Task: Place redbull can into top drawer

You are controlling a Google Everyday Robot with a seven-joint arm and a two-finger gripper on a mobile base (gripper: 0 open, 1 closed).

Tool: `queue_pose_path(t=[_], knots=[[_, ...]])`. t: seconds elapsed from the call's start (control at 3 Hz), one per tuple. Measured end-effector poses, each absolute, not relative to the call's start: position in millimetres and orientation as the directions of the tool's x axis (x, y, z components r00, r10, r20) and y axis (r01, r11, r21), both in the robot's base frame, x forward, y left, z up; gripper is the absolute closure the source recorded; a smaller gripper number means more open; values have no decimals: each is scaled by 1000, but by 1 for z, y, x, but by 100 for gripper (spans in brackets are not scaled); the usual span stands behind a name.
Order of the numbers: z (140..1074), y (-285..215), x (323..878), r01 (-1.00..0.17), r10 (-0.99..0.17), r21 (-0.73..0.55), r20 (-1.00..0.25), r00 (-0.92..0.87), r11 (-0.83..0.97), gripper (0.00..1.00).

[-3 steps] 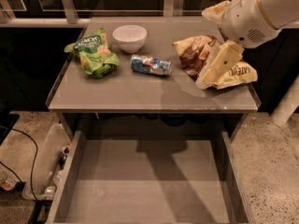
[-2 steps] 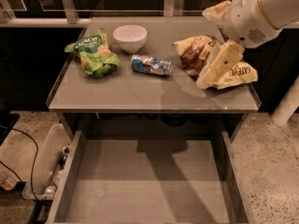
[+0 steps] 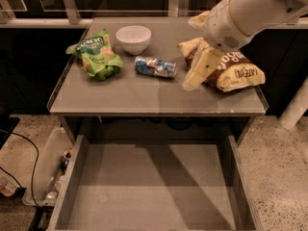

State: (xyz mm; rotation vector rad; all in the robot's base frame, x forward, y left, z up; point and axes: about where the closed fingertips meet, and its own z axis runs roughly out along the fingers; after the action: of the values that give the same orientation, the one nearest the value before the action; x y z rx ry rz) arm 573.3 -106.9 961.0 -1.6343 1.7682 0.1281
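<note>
**Camera view: can not yet grasped**

Well left of the gripper (image 3: 191,83) sit a green snack bag (image 3: 96,54) and a white bowl (image 3: 134,37). Nearer, the redbull can (image 3: 155,67) lies sideways on the table (image 3: 144,97), untouched. The gripper is released, not clenched. Below it the top drawer (image 3: 154,191) stands open and empty. Grasping and placing remain.

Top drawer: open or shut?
Open: drawer pulled out, grey bottom showing. The can lies on the table, gripper hovering beside it.
</note>
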Motion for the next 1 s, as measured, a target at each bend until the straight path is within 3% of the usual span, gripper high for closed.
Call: queue_pose_path(t=[1.0], knots=[[901,-74,623,-938,-829,-295,-559,15,182,0]])
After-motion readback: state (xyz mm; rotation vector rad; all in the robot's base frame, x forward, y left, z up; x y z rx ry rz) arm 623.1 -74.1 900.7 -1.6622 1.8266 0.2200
